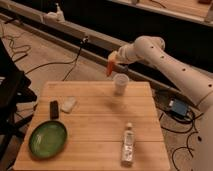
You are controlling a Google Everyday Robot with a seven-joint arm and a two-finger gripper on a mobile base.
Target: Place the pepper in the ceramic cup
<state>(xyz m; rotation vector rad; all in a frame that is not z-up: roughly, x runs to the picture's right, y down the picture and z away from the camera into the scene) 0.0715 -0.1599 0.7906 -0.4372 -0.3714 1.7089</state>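
Observation:
The pepper [109, 69] is a small orange-red tapered piece hanging tip down in the air. My gripper [113, 60] is shut on the pepper's top end, at the end of the white arm [160, 55] reaching in from the right. The ceramic cup [120, 83] is pale off-white and stands upright at the far edge of the wooden table [100, 125]. The pepper hangs above the cup's rim and a little to its left, apart from it.
A green plate [47, 139] sits at the table's front left. A black block [54, 109] and a small white object [68, 104] lie at the left. A clear white-capped bottle [128, 145] lies at the front right. Cables cross the floor behind.

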